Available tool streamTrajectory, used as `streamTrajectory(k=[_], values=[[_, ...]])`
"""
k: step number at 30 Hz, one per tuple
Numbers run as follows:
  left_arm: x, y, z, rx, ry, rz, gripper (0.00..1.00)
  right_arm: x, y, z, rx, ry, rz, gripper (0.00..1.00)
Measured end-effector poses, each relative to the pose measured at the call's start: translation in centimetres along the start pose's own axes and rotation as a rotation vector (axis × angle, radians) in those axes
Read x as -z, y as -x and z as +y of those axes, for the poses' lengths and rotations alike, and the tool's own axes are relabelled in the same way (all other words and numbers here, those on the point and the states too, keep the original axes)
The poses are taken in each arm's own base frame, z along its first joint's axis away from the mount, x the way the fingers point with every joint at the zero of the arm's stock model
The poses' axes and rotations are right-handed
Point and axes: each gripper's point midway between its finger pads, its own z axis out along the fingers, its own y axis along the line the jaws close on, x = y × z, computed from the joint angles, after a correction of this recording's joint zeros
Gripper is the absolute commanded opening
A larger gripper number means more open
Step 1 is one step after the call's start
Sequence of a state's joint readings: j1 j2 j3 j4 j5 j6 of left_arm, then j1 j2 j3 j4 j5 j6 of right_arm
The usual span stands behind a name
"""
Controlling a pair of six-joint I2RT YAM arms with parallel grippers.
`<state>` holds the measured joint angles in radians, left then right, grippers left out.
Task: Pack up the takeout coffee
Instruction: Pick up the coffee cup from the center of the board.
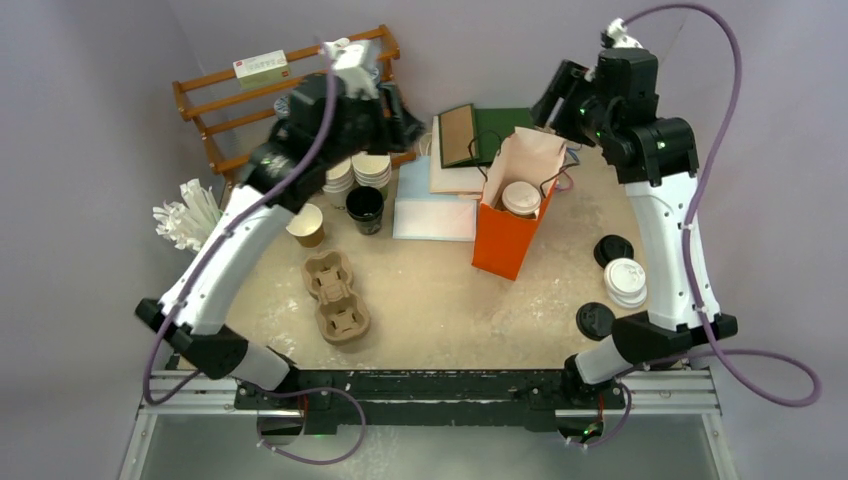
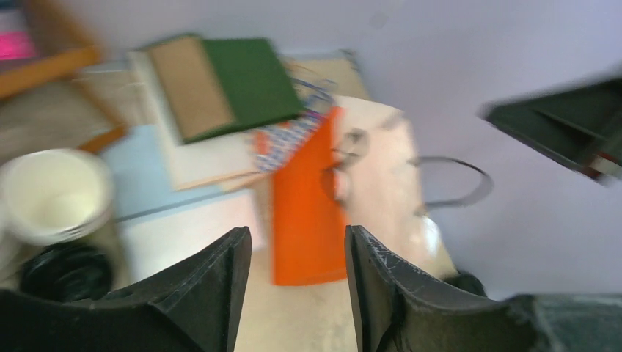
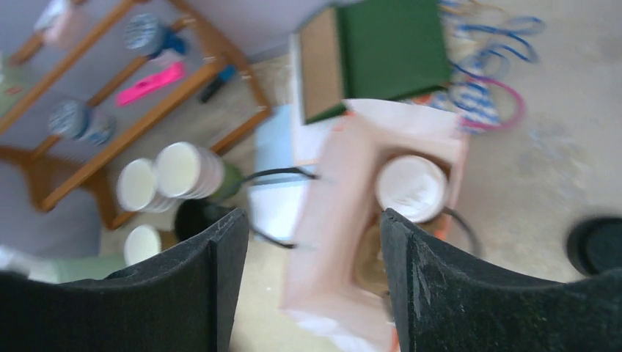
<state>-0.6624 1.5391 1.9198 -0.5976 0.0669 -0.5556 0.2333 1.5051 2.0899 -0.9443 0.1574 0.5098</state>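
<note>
While one lidded kraft cup (image 1: 520,198) stands in the orange bag (image 1: 505,245), the open kraft cup (image 1: 306,225) stands upright on the table (image 1: 430,295), nearer my left claw (image 2: 297,242) than my right claw (image 3: 312,220). Both are spread and empty.

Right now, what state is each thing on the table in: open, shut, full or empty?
orange bag: upright, top open.
lidded coffee cup: inside the bag, lid on.
brown cup: upright, no lid.
black cup: upright, no lid.
cup carrier: flat, empty.
left gripper: jaws apart, empty.
right gripper: jaws apart, empty.
</note>
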Motion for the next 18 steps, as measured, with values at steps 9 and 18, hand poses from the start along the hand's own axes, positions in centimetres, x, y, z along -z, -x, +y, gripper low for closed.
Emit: streamTrajectory(k=[9, 18], values=[[10.6, 0.3, 15.1, 0.095, 0.543, -0.131, 0.46, 2.4, -3.2, 11.8, 0.160, 0.333, 0.048, 0.66], [13.8, -7.9, 29.5, 0.484, 0.993, -0.021, 0.56, 2.1, -4.4, 11.6, 0.172, 0.313, 0.030, 0.70]])
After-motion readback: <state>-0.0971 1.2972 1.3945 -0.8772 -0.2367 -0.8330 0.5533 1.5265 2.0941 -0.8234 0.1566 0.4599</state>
